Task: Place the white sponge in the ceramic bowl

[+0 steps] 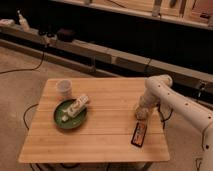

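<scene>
White sponge seemingly at the hand, well apart from dark-green bowl.

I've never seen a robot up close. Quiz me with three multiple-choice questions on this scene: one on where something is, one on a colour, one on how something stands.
1. Where is the pincer?
A) on the floor
B) low over the table, close to the dark packet
C) up at the back shelf
2. What colour is the ceramic bowl?
A) red
B) white
C) dark green
3. How does the white cup stand?
A) upright
B) on its side
C) upside down

Answers:
1 B, the arm ends just behind the packet.
2 C, its rim and inside are dark green.
3 A, its open mouth faces up.
</scene>
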Action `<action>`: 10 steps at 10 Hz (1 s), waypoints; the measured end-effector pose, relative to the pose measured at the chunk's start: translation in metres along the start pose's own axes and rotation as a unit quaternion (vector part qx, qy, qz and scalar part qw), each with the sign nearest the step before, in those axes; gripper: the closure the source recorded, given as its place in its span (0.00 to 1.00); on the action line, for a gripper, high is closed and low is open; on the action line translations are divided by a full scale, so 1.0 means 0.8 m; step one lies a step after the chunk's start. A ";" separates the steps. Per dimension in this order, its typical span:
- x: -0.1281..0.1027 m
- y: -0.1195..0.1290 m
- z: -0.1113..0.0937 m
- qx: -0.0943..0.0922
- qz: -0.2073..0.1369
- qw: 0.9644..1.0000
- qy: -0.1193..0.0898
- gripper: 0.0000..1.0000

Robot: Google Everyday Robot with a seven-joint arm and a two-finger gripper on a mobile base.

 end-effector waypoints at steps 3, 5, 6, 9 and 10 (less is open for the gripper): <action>-0.004 -0.097 -0.060 0.025 -0.084 0.995 0.040 0.51; -0.021 -0.171 -0.081 0.039 -0.147 0.987 0.056 0.51; -0.027 -0.205 -0.088 0.044 -0.173 0.982 0.065 0.51; -0.030 -0.290 -0.099 0.062 -0.215 0.971 0.081 0.51; -0.030 -0.314 -0.095 0.067 -0.222 0.969 0.080 0.51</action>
